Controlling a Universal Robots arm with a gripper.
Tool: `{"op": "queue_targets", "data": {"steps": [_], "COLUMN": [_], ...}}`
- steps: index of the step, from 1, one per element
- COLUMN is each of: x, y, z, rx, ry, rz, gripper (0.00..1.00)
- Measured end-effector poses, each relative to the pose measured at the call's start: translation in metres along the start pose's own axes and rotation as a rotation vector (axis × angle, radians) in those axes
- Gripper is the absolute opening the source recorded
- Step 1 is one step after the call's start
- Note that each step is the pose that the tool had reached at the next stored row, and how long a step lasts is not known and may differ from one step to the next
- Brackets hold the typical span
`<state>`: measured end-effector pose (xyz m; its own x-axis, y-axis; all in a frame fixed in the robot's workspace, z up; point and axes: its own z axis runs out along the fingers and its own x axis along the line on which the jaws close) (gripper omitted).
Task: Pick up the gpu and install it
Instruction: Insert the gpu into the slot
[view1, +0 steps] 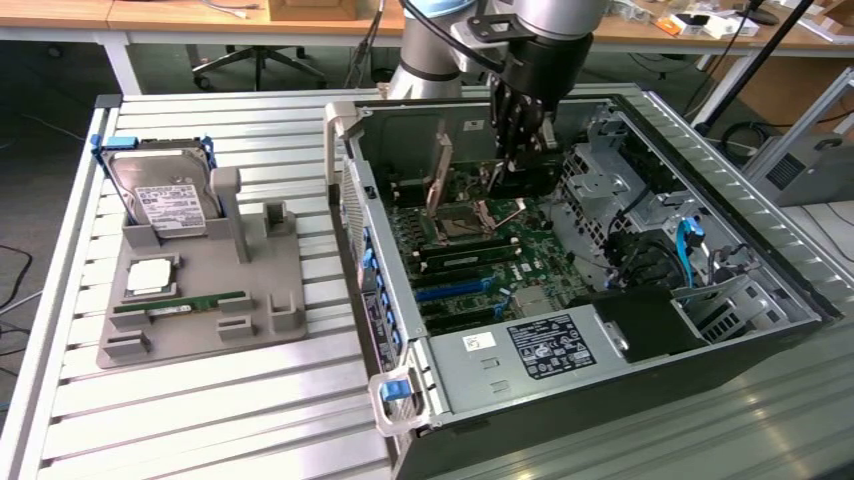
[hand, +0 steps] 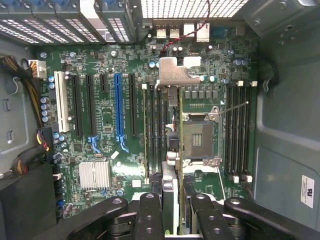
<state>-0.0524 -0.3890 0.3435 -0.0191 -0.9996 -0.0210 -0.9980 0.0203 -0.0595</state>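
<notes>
Closest to the wrist camera, the black fingers (hand: 150, 215) of the gripper (hand: 172, 212) are clamped on the gpu (hand: 170, 192), pressing its two flat faces. The gpu stands on edge between them and runs away from the lens to its silvery bracket (hand: 176, 70). Holding it by the faces leaves the lower edge free to point straight down at the motherboard (hand: 105, 125), as a slot would need.

In the exterior view the gpu (view1: 527, 178) hangs as a dark plate under the gripper (view1: 518, 150), inside the open computer case (view1: 350, 200) and above the board, not seated as far as I can judge. The bracket end faces the vented rear wall of the case, which suits a card that must line up with a rear opening.

Below it lie the long black slots, a blue slot (hand: 119, 105) and a white slot (hand: 62, 107) to one side, and the bare processor socket (hand: 200, 135) to the other. I cannot tell which slot it is over.

The case lies on its side with the panel off, so the board faces up to the arm. On the slatted table (view1: 200, 420), towards the exterior view's left, a grey tray (view1: 200, 335) props a hard drive (view1: 160, 195) upright and holds a green memory stick (view1: 180, 301), each placed for an easy grip.
</notes>
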Motion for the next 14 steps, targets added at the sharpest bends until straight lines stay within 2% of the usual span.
{"op": "queue_targets", "data": {"steps": [14], "x": [0.0060], "y": [-0.0001], "z": [0.0001], "rx": [0.0000], "ry": [0.0002], "rz": [0.000], "gripper": [0.27]}}
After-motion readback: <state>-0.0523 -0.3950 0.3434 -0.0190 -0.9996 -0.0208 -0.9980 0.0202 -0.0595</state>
